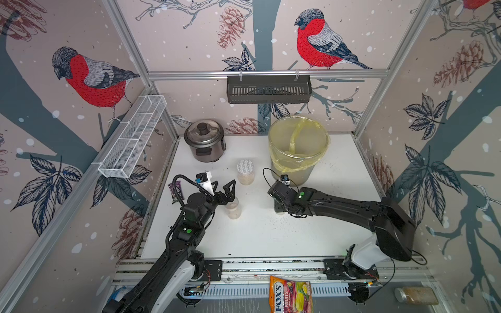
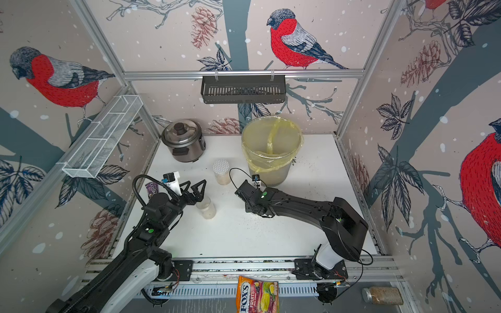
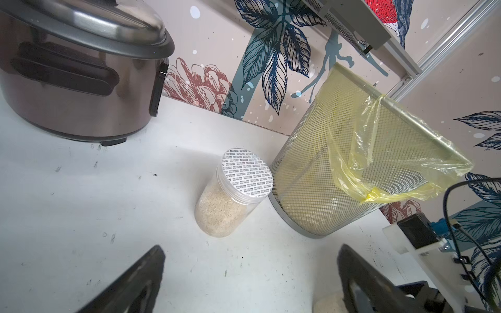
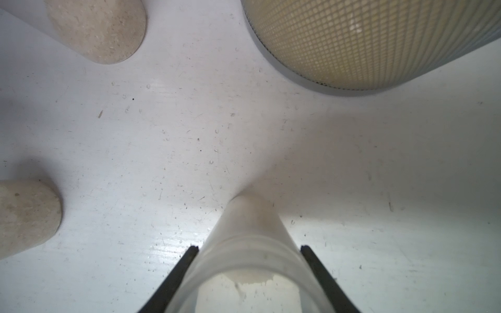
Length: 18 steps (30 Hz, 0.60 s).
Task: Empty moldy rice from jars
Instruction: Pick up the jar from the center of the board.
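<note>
Three clear jars of pale moldy rice stand on the white table. The wider one, with a silver dotted lid, is near the bin. A narrow jar stands just under my left gripper, which is open and holds nothing. My right gripper points down at a slant. Its fingers lie against both sides of the third, narrow jar, upright on the table with a little rice at its bottom. The top views hide that jar under the right wrist.
A mesh bin with a yellow bag stands at the back, right behind the right wrist. A rice cooker sits back left. A purple wrapper lies at the left edge. A candy bag and a brown-filled jar lie off the table's front.
</note>
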Each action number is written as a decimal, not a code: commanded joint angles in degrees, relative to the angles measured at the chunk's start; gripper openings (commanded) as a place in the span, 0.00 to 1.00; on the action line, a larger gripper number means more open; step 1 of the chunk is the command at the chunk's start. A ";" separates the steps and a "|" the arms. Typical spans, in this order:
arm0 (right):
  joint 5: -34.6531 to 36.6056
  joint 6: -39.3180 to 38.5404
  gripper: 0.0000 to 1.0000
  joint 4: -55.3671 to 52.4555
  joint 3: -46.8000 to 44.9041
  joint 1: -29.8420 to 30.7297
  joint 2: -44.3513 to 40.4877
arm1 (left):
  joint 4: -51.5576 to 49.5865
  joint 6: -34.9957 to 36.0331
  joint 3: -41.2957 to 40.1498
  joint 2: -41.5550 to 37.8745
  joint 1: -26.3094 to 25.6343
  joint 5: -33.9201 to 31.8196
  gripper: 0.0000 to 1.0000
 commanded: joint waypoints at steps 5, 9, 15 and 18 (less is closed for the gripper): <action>-1.39 -1.29 0.41 0.37 0.21 -0.26 -2.98 | 5.92 1.79 -0.26 -0.23 -0.39 2.75 0.98; -3.16 -2.53 0.41 0.25 0.80 -0.69 -5.70 | 9.86 4.25 -1.37 -1.16 -1.62 3.16 0.98; -7.37 -6.63 0.41 -0.62 1.71 -3.76 -12.98 | 14.42 10.51 -0.93 -0.35 -6.39 3.55 0.97; -9.24 -9.35 0.41 -1.33 2.46 -5.47 -15.94 | 14.73 17.75 0.64 0.54 -12.33 0.63 0.97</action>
